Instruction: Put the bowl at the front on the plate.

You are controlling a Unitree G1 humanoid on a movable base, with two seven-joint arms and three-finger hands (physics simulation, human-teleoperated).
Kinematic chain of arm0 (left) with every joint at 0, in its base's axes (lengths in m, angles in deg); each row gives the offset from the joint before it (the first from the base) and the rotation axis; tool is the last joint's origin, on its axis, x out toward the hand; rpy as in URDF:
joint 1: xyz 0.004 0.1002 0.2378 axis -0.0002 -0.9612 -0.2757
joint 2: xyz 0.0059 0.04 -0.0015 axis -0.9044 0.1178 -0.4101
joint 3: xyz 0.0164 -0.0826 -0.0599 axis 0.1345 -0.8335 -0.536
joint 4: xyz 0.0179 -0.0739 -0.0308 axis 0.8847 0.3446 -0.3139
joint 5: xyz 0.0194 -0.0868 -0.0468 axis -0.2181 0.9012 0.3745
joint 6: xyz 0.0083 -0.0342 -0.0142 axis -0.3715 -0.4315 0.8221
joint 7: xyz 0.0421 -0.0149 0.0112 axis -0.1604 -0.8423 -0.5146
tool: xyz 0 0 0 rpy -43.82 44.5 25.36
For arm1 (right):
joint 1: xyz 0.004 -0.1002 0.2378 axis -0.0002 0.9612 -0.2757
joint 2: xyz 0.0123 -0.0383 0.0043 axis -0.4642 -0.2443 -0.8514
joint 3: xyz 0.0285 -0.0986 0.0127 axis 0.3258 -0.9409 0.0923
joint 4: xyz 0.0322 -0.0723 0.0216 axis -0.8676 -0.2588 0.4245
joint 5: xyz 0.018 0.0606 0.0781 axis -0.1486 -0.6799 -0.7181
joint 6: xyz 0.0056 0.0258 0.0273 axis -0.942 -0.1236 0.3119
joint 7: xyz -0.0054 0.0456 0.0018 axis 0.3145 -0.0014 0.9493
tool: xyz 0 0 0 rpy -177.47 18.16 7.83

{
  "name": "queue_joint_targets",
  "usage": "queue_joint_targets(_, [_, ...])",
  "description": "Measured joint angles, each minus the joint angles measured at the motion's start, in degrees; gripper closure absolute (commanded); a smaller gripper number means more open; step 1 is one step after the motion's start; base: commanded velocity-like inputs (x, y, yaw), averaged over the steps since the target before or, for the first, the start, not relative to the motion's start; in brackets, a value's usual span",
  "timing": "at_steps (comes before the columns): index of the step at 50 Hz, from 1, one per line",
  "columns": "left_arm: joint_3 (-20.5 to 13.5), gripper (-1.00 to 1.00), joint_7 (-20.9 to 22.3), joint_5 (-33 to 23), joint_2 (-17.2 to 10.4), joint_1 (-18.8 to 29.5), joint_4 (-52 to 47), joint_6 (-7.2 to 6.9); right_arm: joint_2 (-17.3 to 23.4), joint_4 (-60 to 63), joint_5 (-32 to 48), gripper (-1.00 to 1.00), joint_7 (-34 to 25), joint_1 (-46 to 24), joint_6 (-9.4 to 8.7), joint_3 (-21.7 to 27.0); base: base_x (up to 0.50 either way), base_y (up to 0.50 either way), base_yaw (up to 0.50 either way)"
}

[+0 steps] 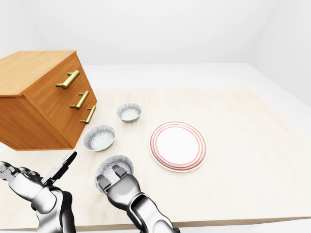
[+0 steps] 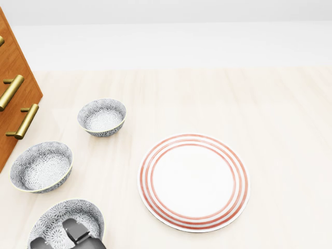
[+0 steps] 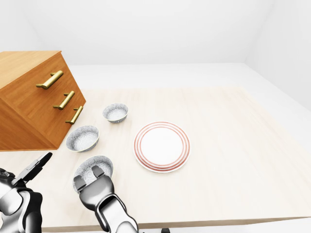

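At the left-eye view's lower left, the left hand (image 1: 39, 182) hangs with fingers spread, holding nothing. The front bowl (image 1: 108, 166) sits on the counter (image 1: 233, 160). The right hand (image 1: 119, 187) hooks its near rim, grip unclear. The striped plate (image 1: 178, 146) lies just right.

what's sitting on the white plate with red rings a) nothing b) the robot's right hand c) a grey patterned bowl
a: the round white plate with red rings is bare; the nearest grey patterned bowl stands left of it in the head view, the right hand at its rim.
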Motion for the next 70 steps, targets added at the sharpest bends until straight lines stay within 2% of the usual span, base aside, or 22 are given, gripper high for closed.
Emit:
queue_joint_targets(14, [-0.05, -1.00, 0.00, 0.04, 0.02, 0.04, -0.09, -0.09, 1.08, 0.57, -2.25, -1.00, 0.18, 1.04, 0.00, -0.31, 0.00, 0.00, 0.00])
queue_joint_targets(38, [-0.11, -1.00, 0.00, 0.12, 0.02, 0.02, -0.21, -0.19, 2.11, 3.25, -0.84, -1.00, -0.42, 1.45, 0.00, -0.84, 0.00, 0.00, 0.00])
queue_joint_targets(70, [0.03, -1.00, 0.00, 0.41, -0.05, 0.10, 0.26, 0.44, -0.15, -7.23, -3.63, -1.00, 2.77, -1.54, 0.00, 4.98, 0.00, 0.00, 0.00])
